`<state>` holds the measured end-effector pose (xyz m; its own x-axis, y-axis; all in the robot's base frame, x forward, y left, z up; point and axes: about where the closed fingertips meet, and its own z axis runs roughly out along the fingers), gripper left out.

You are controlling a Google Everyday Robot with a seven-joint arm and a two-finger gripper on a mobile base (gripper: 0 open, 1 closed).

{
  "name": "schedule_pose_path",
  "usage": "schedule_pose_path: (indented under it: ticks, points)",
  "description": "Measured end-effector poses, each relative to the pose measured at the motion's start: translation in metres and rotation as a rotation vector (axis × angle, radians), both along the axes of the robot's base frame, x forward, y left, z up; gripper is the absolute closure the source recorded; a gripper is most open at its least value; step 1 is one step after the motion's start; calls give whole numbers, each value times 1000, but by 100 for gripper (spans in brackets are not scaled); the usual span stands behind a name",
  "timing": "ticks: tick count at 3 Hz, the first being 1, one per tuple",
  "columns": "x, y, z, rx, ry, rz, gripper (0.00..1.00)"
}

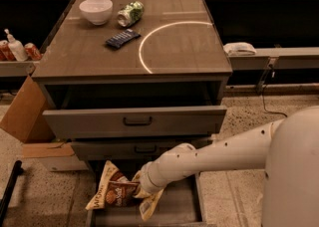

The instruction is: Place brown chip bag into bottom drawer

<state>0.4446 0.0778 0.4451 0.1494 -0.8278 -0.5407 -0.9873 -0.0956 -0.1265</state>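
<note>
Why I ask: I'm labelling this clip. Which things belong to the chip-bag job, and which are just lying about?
Job: brown chip bag, held by the gripper over the open bottom drawer.
Lying about: white bowl, green crushed can and dark blue packet on the cabinet top; cardboard box beside it.

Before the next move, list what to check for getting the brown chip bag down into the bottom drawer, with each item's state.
1. The bottom drawer is open: ok.
2. The gripper is shut on the brown chip bag: ok, low at the drawer's left front.
3. The bag is inside the drawer walls: not ok, its left corner reaches over the left wall.
4. The floor beneath the bag is free: cannot tell, the bag hides it.
5. The arm is clear of the middle drawer: cannot tell.
</note>
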Motion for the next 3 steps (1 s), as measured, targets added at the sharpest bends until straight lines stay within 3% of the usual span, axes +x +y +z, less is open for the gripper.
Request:
schedule_pose_path:
  ticks: [1,3]
  points:
    - [14,5,-42,20,-1,7,100]
    - [27,23,-109,17,53,5,57]
